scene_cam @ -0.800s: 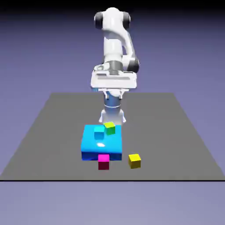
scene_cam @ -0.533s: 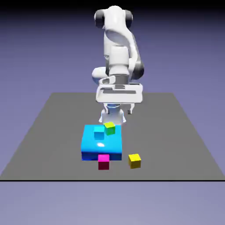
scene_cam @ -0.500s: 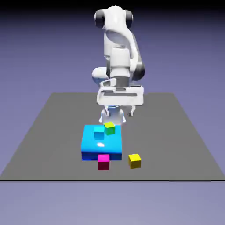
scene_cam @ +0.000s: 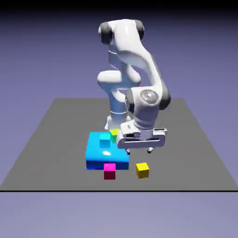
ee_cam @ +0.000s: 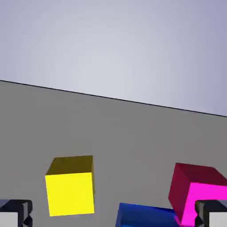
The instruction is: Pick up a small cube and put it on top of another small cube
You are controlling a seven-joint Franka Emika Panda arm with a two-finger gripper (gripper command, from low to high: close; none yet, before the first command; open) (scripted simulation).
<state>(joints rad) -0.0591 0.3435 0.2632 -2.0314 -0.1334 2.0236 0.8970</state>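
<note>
We see the gripper (scene_cam: 139,150) hanging above the table (scene_cam: 46,139) with its 2 fingers spread wide and nothing between them. In the hand view the 2 grey fingertips (ee_cam: 15,213) sit at the bottom corners, far apart, with bare space between.

The yellow cube (scene_cam: 142,170), the small cube of the task, rests on the grey table just below and slightly toward the exterior view's right of the gripper, not touched by it. In the hand view the yellow cube (ee_cam: 71,186) lies ahead of the fingers, nearer the fingertip at that view's left.

The magenta cube (scene_cam: 109,171) sits on the table to the exterior view's left of the yellow cube, apart from it, and close against the near face of the large blue block (scene_cam: 107,152). In the hand view the magenta cube (ee_cam: 197,191) stands at the lower right and a corner of the blue block (ee_cam: 144,216) shows at the bottom edge.

On the blue block we note a small cyan cube (scene_cam: 105,142) and, behind the wrist, part of a lime-green cube (scene_cam: 114,133).

The white arm (scene_cam: 132,56) bends down from its base on the table, well in from the far edge.
</note>
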